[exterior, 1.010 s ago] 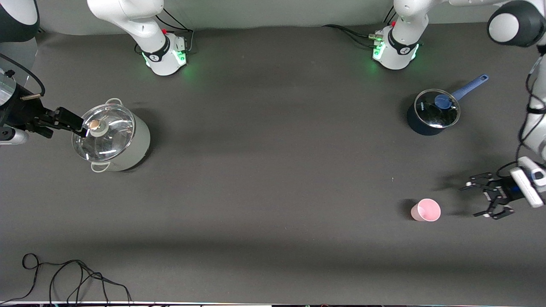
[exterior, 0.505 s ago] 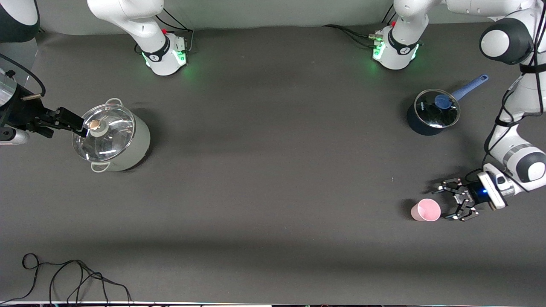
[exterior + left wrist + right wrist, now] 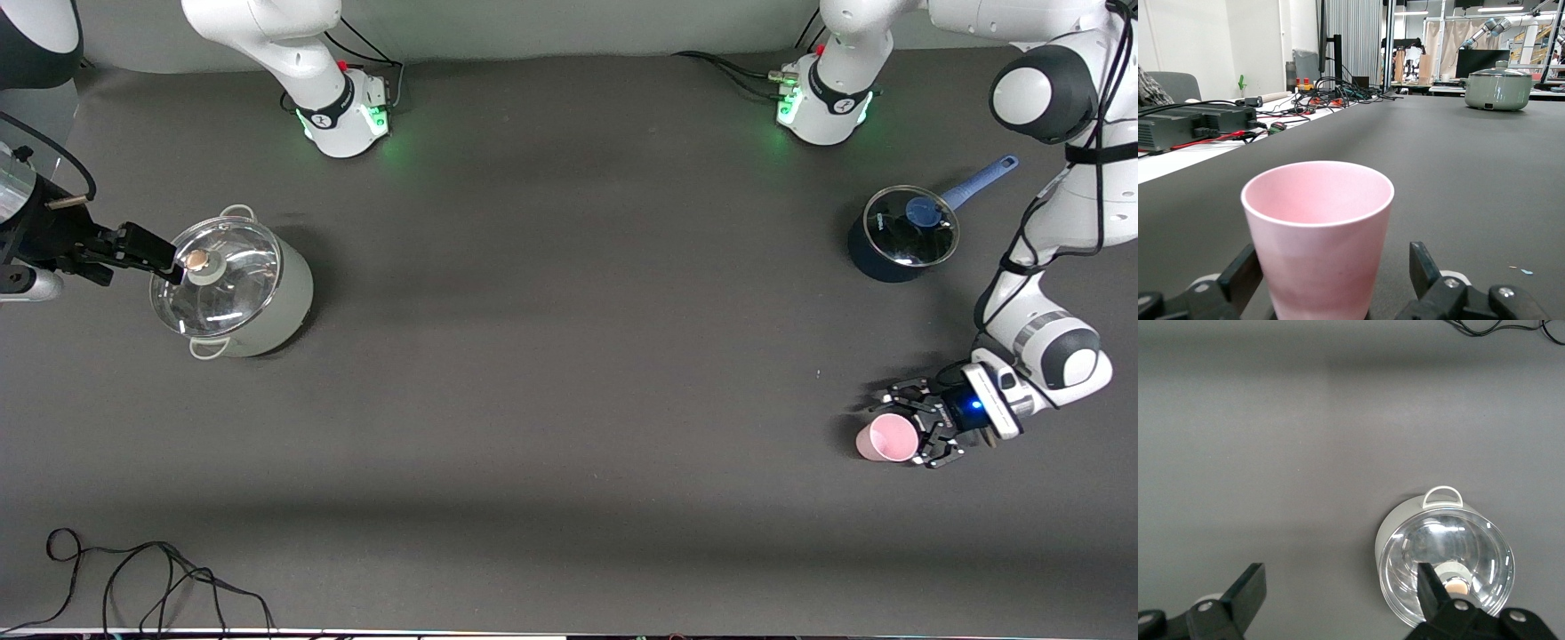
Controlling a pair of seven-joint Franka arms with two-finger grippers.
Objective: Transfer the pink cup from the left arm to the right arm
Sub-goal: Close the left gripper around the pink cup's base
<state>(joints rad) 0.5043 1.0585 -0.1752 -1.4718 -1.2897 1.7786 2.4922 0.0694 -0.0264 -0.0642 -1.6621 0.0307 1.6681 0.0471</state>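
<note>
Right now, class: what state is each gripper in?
Left gripper: open, fingers either side of the pink cup, not yet closed on it.
Right gripper: open, holding nothing, waiting over the grey pot.

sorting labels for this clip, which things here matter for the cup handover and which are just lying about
Part of the job:
pink cup, upright, between the open fingers of the left gripper
right gripper, open, waiting over the grey-green pot

Just lying about:
grey-green pot
dark blue saucepan
black cable

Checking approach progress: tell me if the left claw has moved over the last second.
Yes. The left claw has travelled toward the pink cup, away from the table's edge at the left arm's end. Its open fingers now flank the cup, which stands where it was.
</note>
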